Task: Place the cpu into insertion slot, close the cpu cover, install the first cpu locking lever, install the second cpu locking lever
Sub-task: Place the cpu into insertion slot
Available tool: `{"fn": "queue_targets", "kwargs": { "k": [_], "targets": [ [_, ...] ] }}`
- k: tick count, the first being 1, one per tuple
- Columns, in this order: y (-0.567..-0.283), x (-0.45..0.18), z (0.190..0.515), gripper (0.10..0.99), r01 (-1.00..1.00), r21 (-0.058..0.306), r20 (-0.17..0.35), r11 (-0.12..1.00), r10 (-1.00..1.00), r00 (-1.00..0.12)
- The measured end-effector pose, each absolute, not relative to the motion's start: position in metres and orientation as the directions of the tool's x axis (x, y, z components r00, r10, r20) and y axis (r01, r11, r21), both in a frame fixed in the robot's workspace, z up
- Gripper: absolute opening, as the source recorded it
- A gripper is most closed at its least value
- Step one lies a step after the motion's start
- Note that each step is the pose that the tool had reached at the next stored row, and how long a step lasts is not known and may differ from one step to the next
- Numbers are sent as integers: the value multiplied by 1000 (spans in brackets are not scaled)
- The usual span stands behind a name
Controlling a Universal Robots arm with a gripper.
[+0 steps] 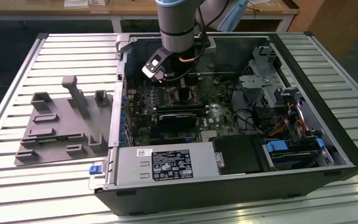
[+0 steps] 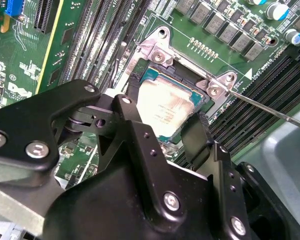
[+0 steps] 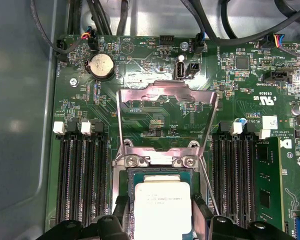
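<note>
Gripper (image 2: 162,120) fingers sit wide open on either side of the cpu (image 3: 162,202), not pinching it, square in the insertion slot (image 3: 160,173). The cpu cover (image 3: 165,92) stands hinged up and the locking lever (image 3: 208,186) is swung free, so access from above is open.

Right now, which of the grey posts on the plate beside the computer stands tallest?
The middle post, with the wider cap on top; the low block and the short post flanking it are clearly shorter.
</note>
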State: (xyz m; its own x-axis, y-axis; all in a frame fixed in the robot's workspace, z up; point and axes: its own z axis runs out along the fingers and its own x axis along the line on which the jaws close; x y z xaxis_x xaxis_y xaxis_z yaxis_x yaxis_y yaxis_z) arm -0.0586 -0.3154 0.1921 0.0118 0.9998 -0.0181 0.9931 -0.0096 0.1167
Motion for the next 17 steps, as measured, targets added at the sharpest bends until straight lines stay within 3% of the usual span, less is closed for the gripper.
{"fn": "queue_targets", "kwargs": {
  "k": [17],
  "targets": [
    [-315,-59,195,612,993,117,-18,-10,1000,12]
  ]
}}
